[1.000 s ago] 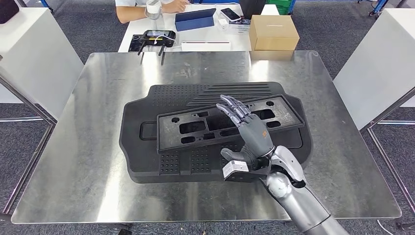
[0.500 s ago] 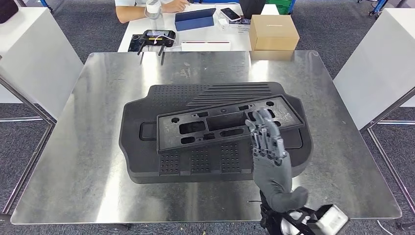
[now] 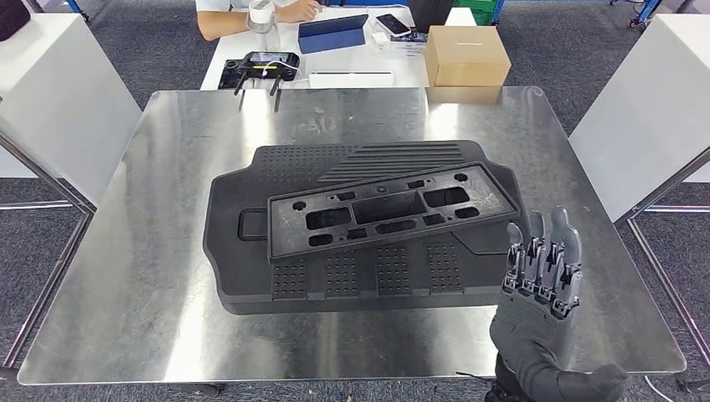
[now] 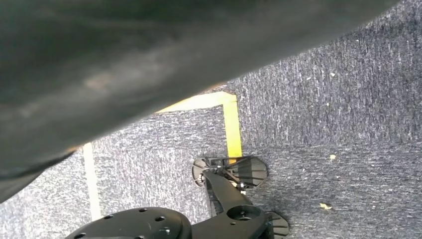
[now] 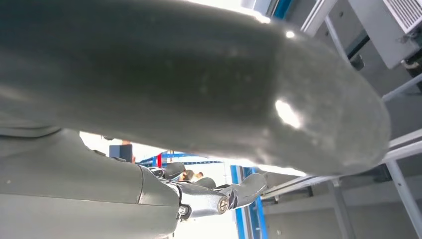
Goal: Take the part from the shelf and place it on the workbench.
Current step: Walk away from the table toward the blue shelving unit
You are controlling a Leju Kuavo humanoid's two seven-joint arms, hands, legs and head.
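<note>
A long black frame part with several rectangular cut-outs lies tilted on top of a larger black ribbed part in the middle of the steel workbench. My right hand is raised at the near right edge of the bench, fingers straight and spread, holding nothing. It is off the parts, to their right and nearer me. In the right wrist view the thick grey thumb looms close and the fingers point up toward the ceiling.
Beyond the workbench a white table carries a cardboard box, a blue case, a phone and a black controller; a person sits there. White panels flank both sides.
My right hand has lifted off the frame part and drawn back to the near right edge of the bench, turning its fingers upright. Both parts stay where they lay.
</note>
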